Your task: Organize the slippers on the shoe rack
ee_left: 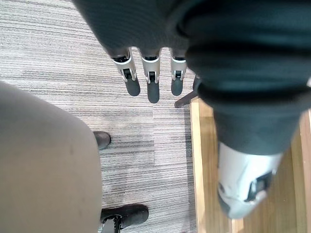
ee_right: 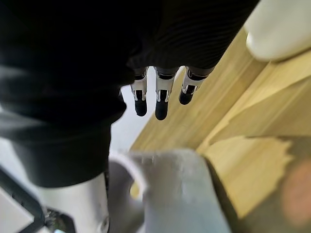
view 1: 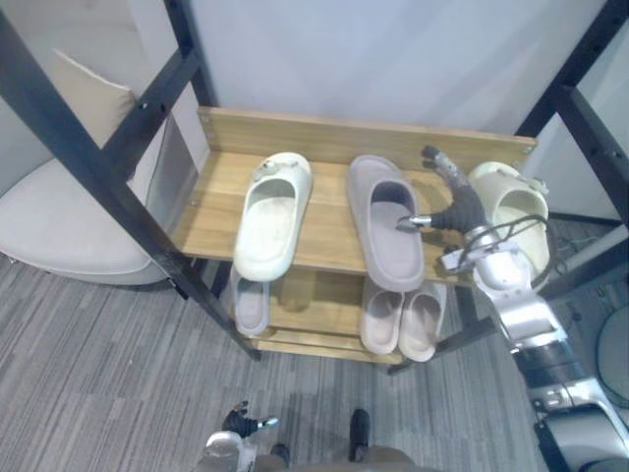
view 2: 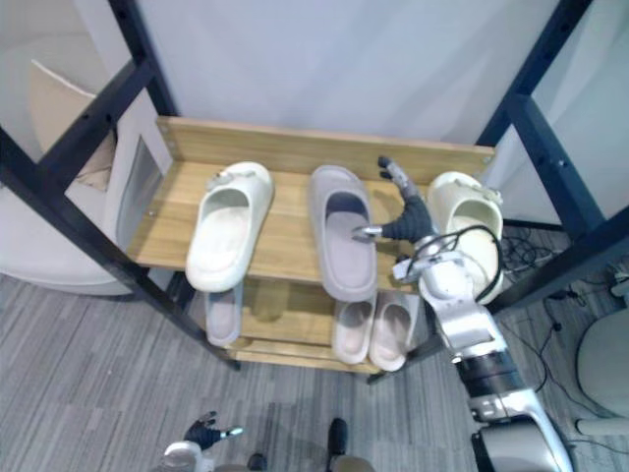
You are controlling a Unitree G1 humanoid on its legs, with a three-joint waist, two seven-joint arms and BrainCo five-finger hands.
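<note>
Wooden rack [view 1: 364,133] standing on grey carpet [view 1: 98,374] | top shelf holding cream slipper [view 1: 270,216], grey slipper [view 1: 388,261], second cream slipper [view 1: 516,202] | lower shelf carrying three more slippers [view 1: 381,317] | right hand [view 1: 457,208] hovering spread, ungrasping, beside grey slipper | left hand [ee_left: 153,90] hanging low, fingers straight

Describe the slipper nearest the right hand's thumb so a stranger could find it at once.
Start at the wooden shoe rack and take its top shelf, where three slippers lie in a row. It is the middle slipper, beside the open right hand. It is grey, while the left slipper and the right slipper are cream.
</note>
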